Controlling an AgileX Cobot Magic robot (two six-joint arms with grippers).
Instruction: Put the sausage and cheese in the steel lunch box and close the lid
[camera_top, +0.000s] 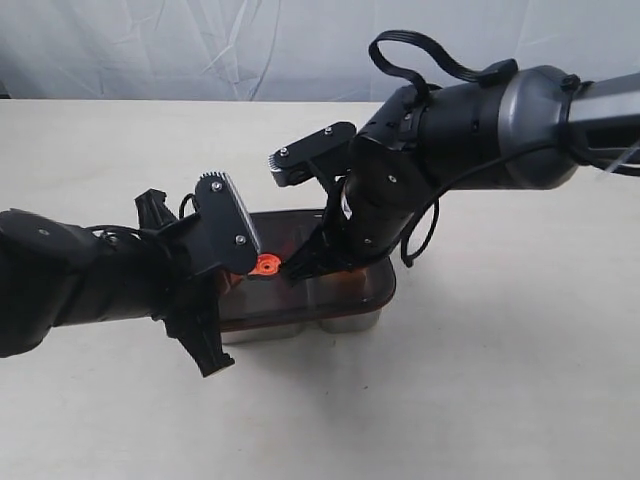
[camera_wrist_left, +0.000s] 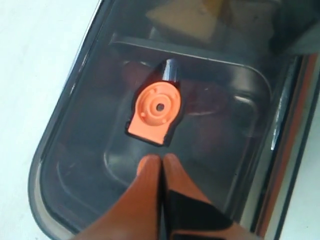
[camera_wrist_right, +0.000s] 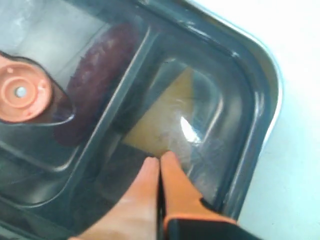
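- Table (camera_top: 480, 400): the pale top carries the steel lunch box (camera_top: 300, 328) at centre. Only the box's near wall shows below the lid.
- Left gripper (camera_wrist_left: 160, 162): it reaches in from the near left. The jaws are shut tight with nothing between them, and the fingertips are set down on the lid (camera_top: 350, 288), just beside the valve tab (camera_wrist_left: 157, 112). Judgement: shut jaws make one blunt point for pressing the middle of the lid down.
- Lid: it lies flat over the box and covers both compartments. The near edge looks seated. The far edge is hidden behind the arms, so full seating cannot be confirmed.
- Sausage (camera_wrist_right: 95, 80): seen dark red through the lid, it lies in the large compartment against the divider.
- Cheese (camera_wrist_right: 160, 125): seen through the lid, it lies in the small compartment at the right end.
- Right gripper (camera_wrist_right: 161, 159): it comes from the far right. The jaws are likewise pressed together and empty, with the tips on the lid over the cheese compartment. Judgement: this loads the right end while the left gripper loads the centre, so the seal goes down evenly.
- Status, by judgement: both items are loaded, and closing the lid is the step in hand.
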